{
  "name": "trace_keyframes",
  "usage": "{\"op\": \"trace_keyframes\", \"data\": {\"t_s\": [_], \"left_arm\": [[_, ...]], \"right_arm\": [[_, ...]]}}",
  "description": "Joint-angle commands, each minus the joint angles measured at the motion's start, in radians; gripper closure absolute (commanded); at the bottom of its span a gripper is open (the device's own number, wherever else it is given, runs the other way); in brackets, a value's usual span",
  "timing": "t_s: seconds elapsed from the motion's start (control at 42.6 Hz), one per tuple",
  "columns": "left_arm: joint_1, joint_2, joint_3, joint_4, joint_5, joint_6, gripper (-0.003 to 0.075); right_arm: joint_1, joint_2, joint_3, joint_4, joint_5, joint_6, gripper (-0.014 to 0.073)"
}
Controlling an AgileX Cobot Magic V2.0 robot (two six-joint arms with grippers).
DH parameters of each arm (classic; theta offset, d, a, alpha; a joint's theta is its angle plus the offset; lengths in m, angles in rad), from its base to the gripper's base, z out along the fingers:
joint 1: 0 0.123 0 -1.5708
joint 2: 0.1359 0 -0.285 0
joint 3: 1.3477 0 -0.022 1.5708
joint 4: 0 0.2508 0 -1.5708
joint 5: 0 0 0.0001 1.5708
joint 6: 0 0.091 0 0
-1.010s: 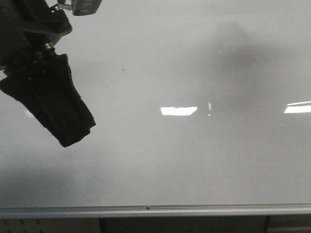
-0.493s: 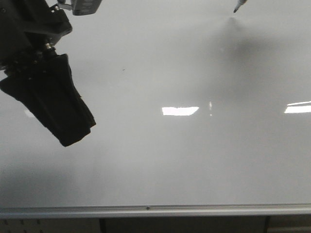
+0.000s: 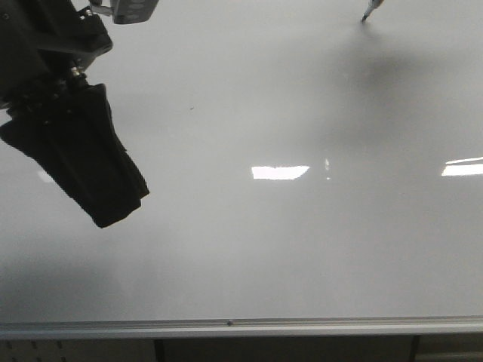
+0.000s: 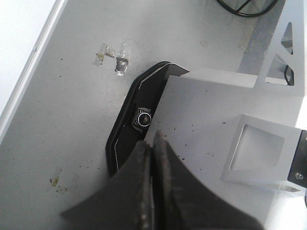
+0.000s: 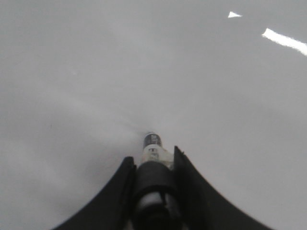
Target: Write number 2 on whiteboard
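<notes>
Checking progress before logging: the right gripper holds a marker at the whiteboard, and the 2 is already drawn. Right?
Not quite: no 2 is drawn yet. The front view shows the whiteboard still blank, with the marker tip near its top. The right gripper does hold the marker.

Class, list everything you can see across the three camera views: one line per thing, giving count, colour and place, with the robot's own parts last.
whiteboard: one, glossy white-grey, fills the front view; no digit drawn on it yet.
bottom rail: one, silver, along the board's lower edge.
light reflections: two bright white bars, mid-board and at the right edge.
dark speck: one, tiny, upper left of the board.
marker: one, dark tip and white collar, gripped between the right fingers, pointing at the board.
marker tip: one, dark, top right of the front view.
left gripper: one, black, shut on nothing, away from the board.
right gripper: one, black, shut on the marker.
</notes>
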Motion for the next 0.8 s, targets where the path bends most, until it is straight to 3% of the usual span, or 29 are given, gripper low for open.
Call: {"op": "trace_keyframes", "data": {"t_s": [0.0,0.775], "left_arm": [[-0.008,-0.036,-0.033,-0.047,-0.004,-0.003,0.074],[-0.008,-0.036,-0.033,-0.047,-0.006,-0.003,0.074]], "right_arm": [[-0.007,-0.032,-0.039,0.014,-0.072,0.003,0.0701],[-0.007,-0.032,-0.039,0.007,-0.149,0.003,0.0701]]}}
